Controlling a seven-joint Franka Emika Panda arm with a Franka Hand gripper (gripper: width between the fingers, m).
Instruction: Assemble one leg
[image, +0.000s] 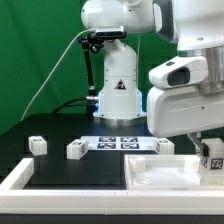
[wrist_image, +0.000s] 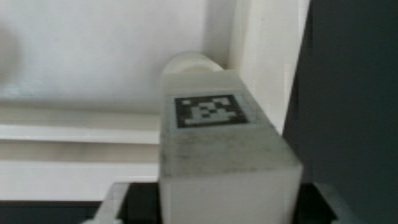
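Note:
My gripper (image: 207, 146) is shut on a white leg (image: 213, 156) with a black-and-white tag and holds it over the right part of the white tray-like tabletop (image: 150, 178). In the wrist view the leg (wrist_image: 221, 140) fills the middle between my gripper's (wrist_image: 224, 203) dark fingers (wrist_image: 333, 205), its tip pointing at the tabletop's raised rim (wrist_image: 258, 45). Three more legs stand loose on the black table: one far to the exterior view's left (image: 38, 144), one (image: 77, 150) beside the marker board, one (image: 164, 146) behind the tabletop.
The marker board (image: 120, 142) lies in front of the arm's white base (image: 118, 95). A white rail (image: 18, 180) runs along the table's front-left edge. A green backdrop stands behind.

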